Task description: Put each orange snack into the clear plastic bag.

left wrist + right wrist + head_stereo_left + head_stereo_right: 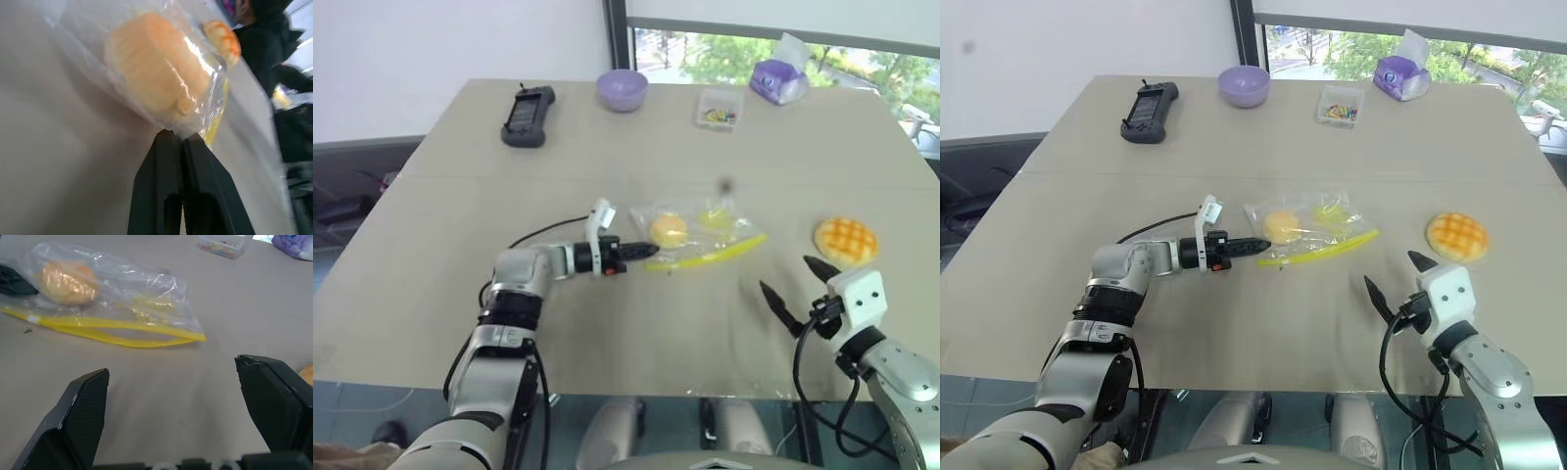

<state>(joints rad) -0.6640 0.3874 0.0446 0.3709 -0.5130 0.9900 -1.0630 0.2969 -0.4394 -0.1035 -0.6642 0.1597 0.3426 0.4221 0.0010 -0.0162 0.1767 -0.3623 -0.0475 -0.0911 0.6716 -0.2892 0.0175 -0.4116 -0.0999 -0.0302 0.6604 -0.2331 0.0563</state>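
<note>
1. Your clear plastic bag (697, 233) lies flat mid-bench, crinkly, with its yellow seal strip (710, 257) along the near edge. Inside it sits the smaller smooth orange snack (669, 231).
2. Your left gripper (644, 253) has its black fingers pressed together on the bag's left corner, just beside that snack.
3. The criss-cross bun (846, 240) is bare on the bench, right of the bag and apart from it.
4. Your right gripper (795, 286) hovers near the bun with its fingers spread wide, holding nothing.
5. Far edge: lilac bowl (622, 89), small clear box of coloured candies (719, 109), purple tissue pack (778, 80).
6. Black handheld controller (528, 116) lies far left. Nothing lies between the bag and the bun.
</note>
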